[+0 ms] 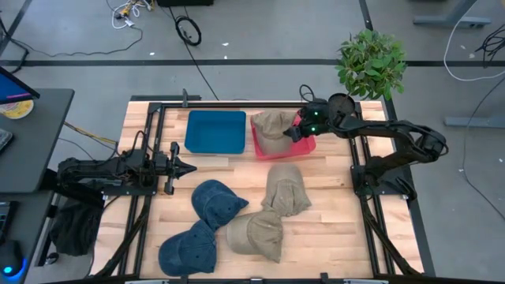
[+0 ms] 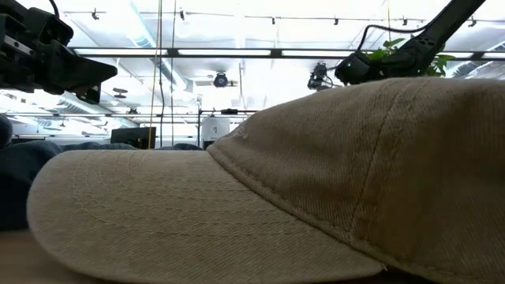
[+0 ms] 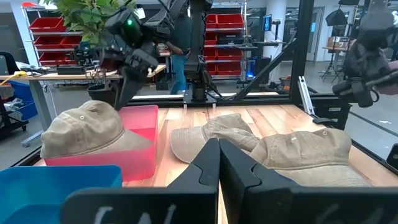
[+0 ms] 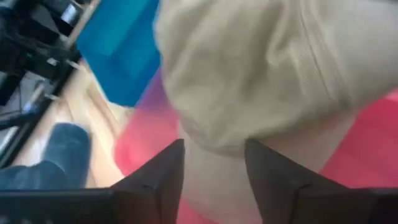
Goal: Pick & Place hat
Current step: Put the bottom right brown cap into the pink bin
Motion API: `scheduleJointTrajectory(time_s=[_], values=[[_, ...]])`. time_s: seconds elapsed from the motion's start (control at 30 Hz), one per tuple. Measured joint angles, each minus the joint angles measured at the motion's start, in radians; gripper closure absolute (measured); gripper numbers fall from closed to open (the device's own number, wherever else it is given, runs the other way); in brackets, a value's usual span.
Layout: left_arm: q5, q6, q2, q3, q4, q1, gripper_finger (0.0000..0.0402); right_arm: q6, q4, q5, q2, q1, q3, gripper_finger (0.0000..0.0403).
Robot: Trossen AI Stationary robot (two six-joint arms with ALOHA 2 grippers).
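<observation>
A tan hat point(image 1: 271, 126) lies in the pink bin point(image 1: 309, 144) at the table's far side, crown up in the left wrist view point(image 3: 87, 130). My right gripper point(image 1: 293, 132) hovers at the hat's right edge, open. In its wrist view point(image 4: 211, 146) the fingers stand on either side of the hat's point(image 4: 261, 68) lower rim. My left gripper point(image 1: 185, 167) waits shut above the table's left side, its fingers point(image 3: 219, 162) pointing toward the right. Two more tan hats point(image 1: 286, 189) point(image 1: 256, 233) and two blue hats point(image 1: 217, 201) point(image 1: 189, 248) lie on the wood. My right gripper comes at the tan hat slanting down from the table's right. The hat's rim point(image 4: 214, 140) shows just beyond the gap between the open fingers, and I cannot tell whether they touch it. The hat rests in the pink bin.
A blue bin point(image 1: 215, 131) stands left of the pink one. A potted plant point(image 1: 371, 63) sits at the far right corner. A tan hat point(image 2: 316, 181) fills the low view. Bare wood shows at the near right and between the left gripper and the hats.
</observation>
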Motion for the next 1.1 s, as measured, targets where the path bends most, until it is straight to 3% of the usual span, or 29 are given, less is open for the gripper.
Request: scheduleJointTrajectory(time_s=[0.2,0.33,0.47,0.67,0.9,1.1], values=[[0.000,0.000,0.000,0.000,0.000,0.000,0.0399,-0.047,0.057,0.076,-0.106,0.000,0.000,0.0210],[0.000,0.000,0.000,0.000,0.000,0.000,0.0399,-0.081,0.165,0.200,-0.119,0.000,0.002,0.0226],[0.000,0.000,0.000,0.000,0.000,0.000,0.0399,-0.131,0.136,0.244,-0.060,-0.005,0.050,0.0267],[0.000,0.000,0.000,0.000,0.000,0.000,0.0399,-0.138,0.048,0.245,0.057,-0.005,0.202,0.0390],[0.000,0.000,0.000,0.000,0.000,0.000,0.0399,-0.136,-0.094,0.258,0.206,-0.029,0.344,0.0398],[0.000,0.000,0.000,0.000,0.000,0.000,0.0399,-0.098,-0.112,0.211,0.285,-0.012,0.370,0.0399]])
